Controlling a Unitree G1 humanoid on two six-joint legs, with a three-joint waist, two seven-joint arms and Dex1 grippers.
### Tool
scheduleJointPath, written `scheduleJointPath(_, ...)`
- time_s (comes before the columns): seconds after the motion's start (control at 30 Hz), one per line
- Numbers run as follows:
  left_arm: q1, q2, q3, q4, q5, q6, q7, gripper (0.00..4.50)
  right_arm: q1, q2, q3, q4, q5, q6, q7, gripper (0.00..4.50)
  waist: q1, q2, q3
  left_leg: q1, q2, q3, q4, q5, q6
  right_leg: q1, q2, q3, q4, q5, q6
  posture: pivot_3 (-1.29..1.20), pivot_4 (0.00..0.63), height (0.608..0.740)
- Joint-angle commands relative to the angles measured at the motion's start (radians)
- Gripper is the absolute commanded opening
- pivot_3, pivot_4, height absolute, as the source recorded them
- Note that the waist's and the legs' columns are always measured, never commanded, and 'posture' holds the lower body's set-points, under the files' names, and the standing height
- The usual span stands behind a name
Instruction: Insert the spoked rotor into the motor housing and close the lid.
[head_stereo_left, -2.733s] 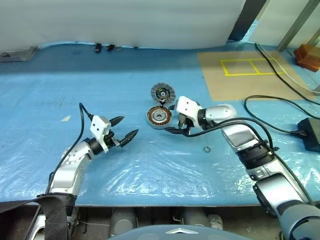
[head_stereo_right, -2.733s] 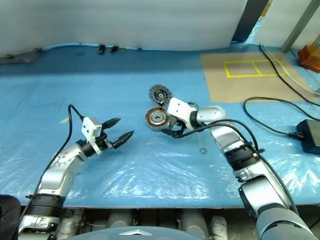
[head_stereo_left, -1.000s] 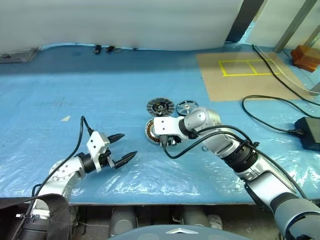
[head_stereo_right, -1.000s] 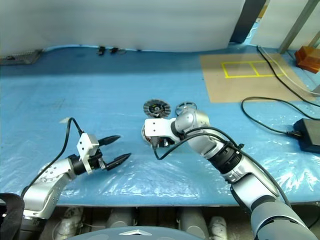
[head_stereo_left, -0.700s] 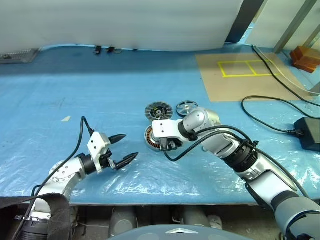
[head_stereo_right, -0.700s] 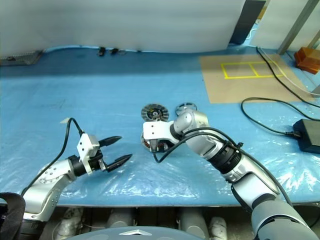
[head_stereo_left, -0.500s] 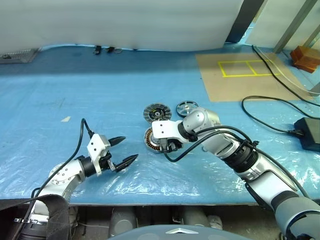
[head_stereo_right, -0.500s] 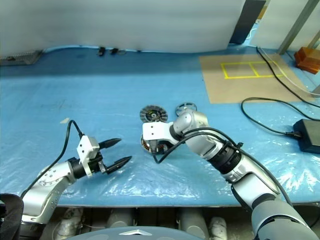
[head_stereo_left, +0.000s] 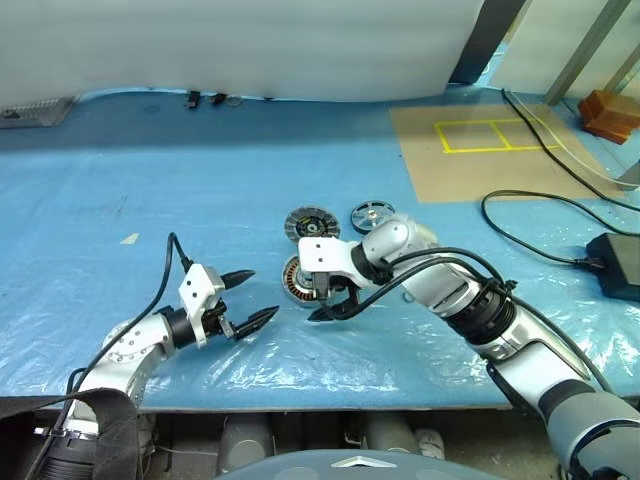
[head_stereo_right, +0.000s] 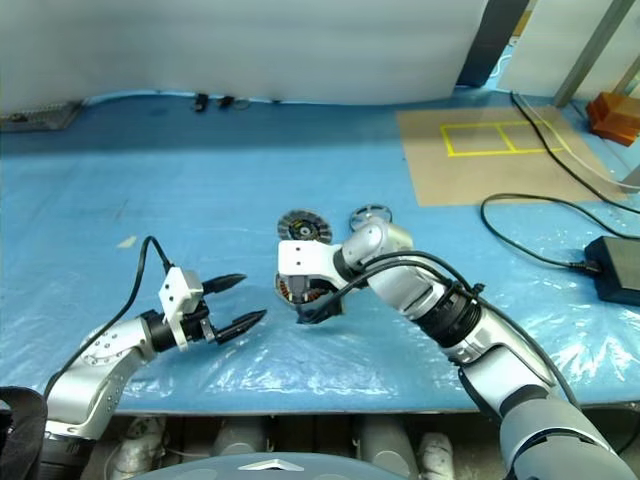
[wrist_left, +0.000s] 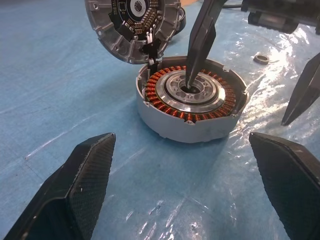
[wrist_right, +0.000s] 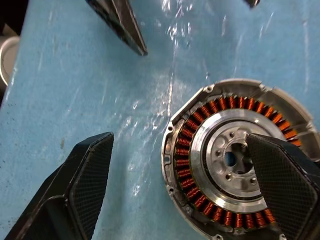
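The motor housing (head_stereo_left: 296, 281), a silver ring of copper coils, lies flat on the blue sheet at mid-table. My right gripper (head_stereo_left: 323, 303) hangs open over it, pointing steeply down. One of its fingers (wrist_left: 200, 40) points at the housing's central hole, and the other stands outside the rim. The lid (head_stereo_left: 306, 221), ribbed rim and dark centre, sits just behind the housing (wrist_left: 192, 97). The spoked rotor (head_stereo_left: 371, 214) lies to the lid's right. My left gripper (head_stereo_left: 248, 297) is open and empty, aimed at the housing from its left.
A small metal washer (wrist_left: 261, 58) lies near the housing. A brown board with yellow tape (head_stereo_left: 480, 150) is at the back right. Black cables and a power brick (head_stereo_left: 618, 264) lie at the right. The table's front edge is close to both arms.
My right gripper has stayed wide open above the housing, lifted slightly and turned more downward. The left arm has moved a little. The whole picture has barely shifted with the camera.
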Motion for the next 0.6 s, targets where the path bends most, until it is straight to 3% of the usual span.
scheduleJointPath(0.03,-0.014,0.010,0.006,-0.013,-0.018,-0.002,-0.018,4.50,-0.033,0.000,-0.087,-0.065,0.063,0.013,-0.023,4.45,0.000,0.000,0.000,0.000,0.000,0.000,0.000,0.000,0.000,0.000,0.000,0.000,0.000,0.000,0.000,0.00,0.150,0.740)
scheduleJointPath(0.17,-0.027,0.007,0.002,-0.021,-0.021,0.004,-0.024,4.50,0.034,0.005,-0.234,-0.090,0.145,-0.050,-0.098,4.45,0.002,0.000,0.000,0.000,0.000,0.000,0.000,0.000,0.000,0.000,0.000,0.000,0.000,0.000,0.000,0.00,0.150,0.740)
scheduleJointPath(0.37,-0.033,0.007,-0.004,-0.028,-0.023,-0.001,-0.035,4.50,0.297,0.002,-0.498,-0.131,0.215,-0.162,-0.298,4.45,0.007,0.000,0.000,-0.001,-0.001,0.000,0.000,0.000,0.000,0.000,0.000,0.000,-0.003,0.000,0.000,0.00,0.150,0.740)
scheduleJointPath(0.6,-0.051,-0.011,-0.019,-0.036,-0.022,-0.001,-0.026,4.50,0.508,-0.039,-0.673,-0.190,0.272,-0.233,-0.410,4.45,0.002,0.001,0.000,0.000,-0.001,0.000,-0.002,0.000,0.000,0.000,0.000,0.000,-0.003,0.000,0.001,0.00,0.150,0.740)
